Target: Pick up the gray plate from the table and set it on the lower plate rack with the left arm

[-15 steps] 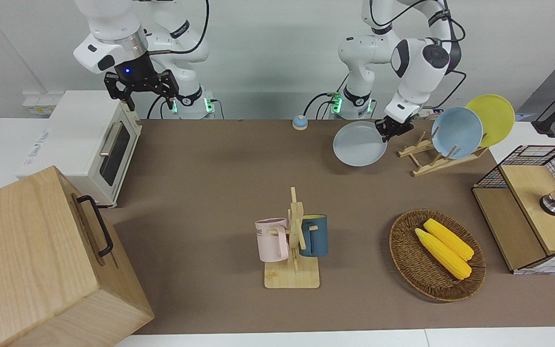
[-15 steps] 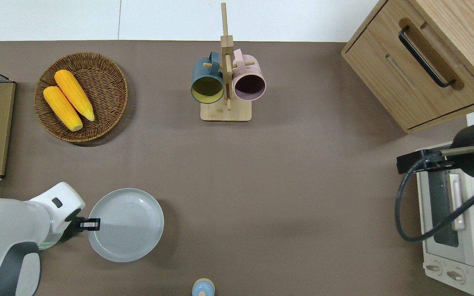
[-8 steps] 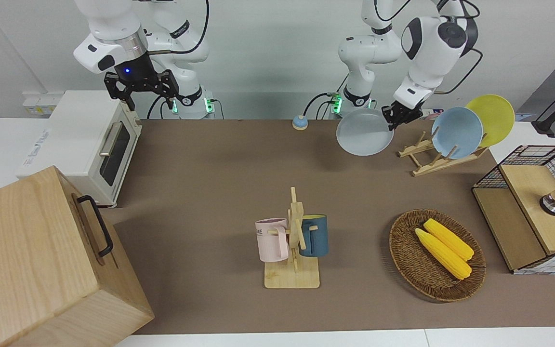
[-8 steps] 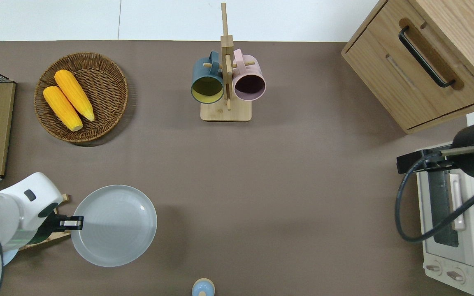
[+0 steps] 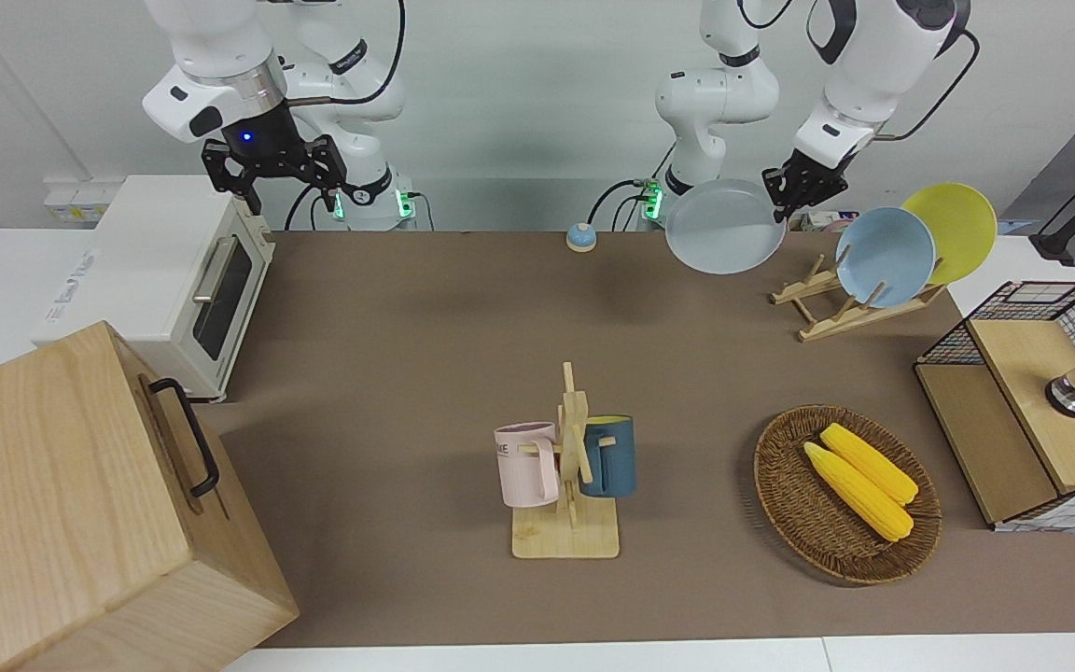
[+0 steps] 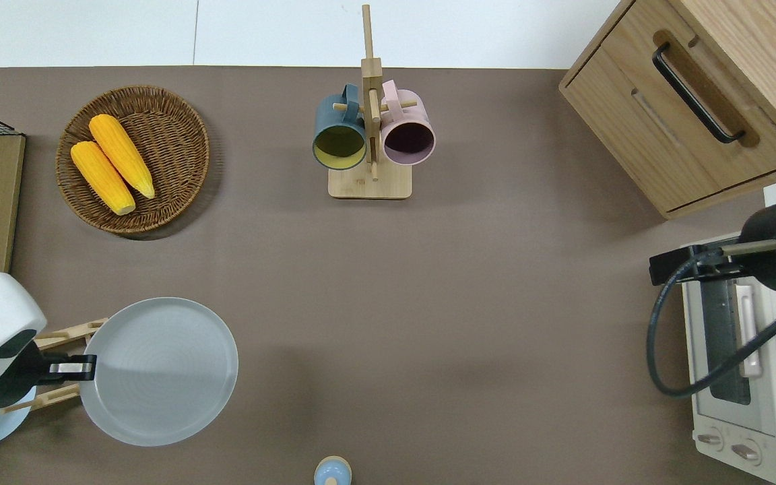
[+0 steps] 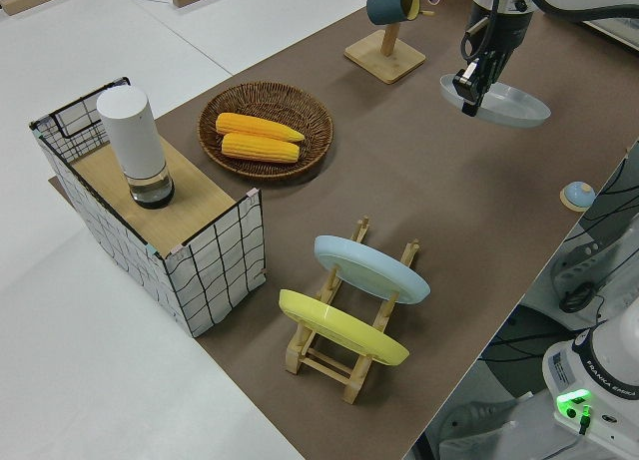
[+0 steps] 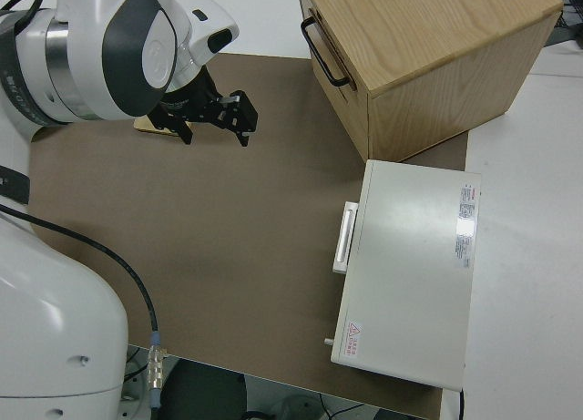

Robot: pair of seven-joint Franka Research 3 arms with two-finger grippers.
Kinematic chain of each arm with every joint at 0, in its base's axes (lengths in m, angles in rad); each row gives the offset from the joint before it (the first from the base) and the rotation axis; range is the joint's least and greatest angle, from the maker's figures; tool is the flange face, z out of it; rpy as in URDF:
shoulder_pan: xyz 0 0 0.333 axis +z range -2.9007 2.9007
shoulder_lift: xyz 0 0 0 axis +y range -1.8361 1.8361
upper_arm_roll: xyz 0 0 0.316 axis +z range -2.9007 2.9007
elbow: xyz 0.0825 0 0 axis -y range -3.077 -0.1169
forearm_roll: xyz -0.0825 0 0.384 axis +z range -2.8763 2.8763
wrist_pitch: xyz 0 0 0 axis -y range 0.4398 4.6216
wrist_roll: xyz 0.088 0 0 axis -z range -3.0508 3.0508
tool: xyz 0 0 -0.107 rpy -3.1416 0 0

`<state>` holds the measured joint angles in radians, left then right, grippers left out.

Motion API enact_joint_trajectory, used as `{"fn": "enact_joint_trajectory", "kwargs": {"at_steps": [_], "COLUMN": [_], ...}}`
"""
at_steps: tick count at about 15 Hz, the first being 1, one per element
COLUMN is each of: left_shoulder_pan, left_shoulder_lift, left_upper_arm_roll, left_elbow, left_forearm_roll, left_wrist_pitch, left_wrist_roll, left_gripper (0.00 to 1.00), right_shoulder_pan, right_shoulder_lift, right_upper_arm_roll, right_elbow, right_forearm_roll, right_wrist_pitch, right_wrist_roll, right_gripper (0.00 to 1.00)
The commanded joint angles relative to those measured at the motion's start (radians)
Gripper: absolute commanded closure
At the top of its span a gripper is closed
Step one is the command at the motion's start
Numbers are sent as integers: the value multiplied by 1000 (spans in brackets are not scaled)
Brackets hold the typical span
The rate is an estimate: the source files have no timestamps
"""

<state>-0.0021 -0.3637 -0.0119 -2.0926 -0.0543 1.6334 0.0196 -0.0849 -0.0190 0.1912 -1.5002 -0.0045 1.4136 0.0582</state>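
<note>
The left pincer (image 5: 794, 189) pinches the rim of the gray plate (image 5: 724, 227) and holds it level in the air, clear of the brown surface (image 5: 425, 355). In the overhead view the plate (image 6: 159, 372) hangs over bare surface just beside the lower plate rack (image 6: 86, 333), with the pincer (image 6: 73, 368) over the rack's open end.

The rack (image 5: 836, 303) stands near the robots at the left arm's end of the surface. It carries a light blue plate (image 5: 885, 257) and a yellow plate (image 5: 953, 229), both leaning in its slots; the slots toward the gray plate stand free. The left side view shows the same pair of plates, blue (image 7: 371, 268) and yellow (image 7: 342, 326), resting on the wooden rails.

Farther from the robots sit a wicker basket (image 5: 789, 495) holding two ears of corn (image 5: 859, 478), and a wooden mug stand (image 5: 567, 504) with a pink mug (image 5: 526, 464) and a dark blue mug (image 5: 608, 455). A small blue bell (image 5: 580, 237) lies near the robots' edge.

The right arm is parked, its pincer (image 5: 274, 175) spread wide.
</note>
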Motion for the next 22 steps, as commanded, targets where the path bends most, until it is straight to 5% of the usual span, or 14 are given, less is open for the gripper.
{"fn": "enact_joint_trajectory", "kwargs": {"at_steps": [1, 8, 22], "left_shoulder_pan": [2, 7, 10], "left_shoulder_lift": [12, 9, 12], "left_upper_arm_roll": [23, 30, 33], "left_elbow": [55, 98, 125], "left_forearm_roll": [-3, 30, 464], "left_wrist_pitch": [-53, -89, -133], "left_wrist_roll": [11, 3, -6], "left_gripper": [1000, 1000, 1000], "right_shoulder_pan": [-7, -7, -7], "right_shoulder_lift": [-2, -2, -2], "right_upper_arm_roll": [7, 5, 5], "right_elbow": [6, 6, 6], "right_forearm_roll": [6, 6, 6], "right_wrist_pitch": [-15, -15, -15], "right_wrist_roll": [0, -1, -1], "right_gripper": [11, 11, 11]}}
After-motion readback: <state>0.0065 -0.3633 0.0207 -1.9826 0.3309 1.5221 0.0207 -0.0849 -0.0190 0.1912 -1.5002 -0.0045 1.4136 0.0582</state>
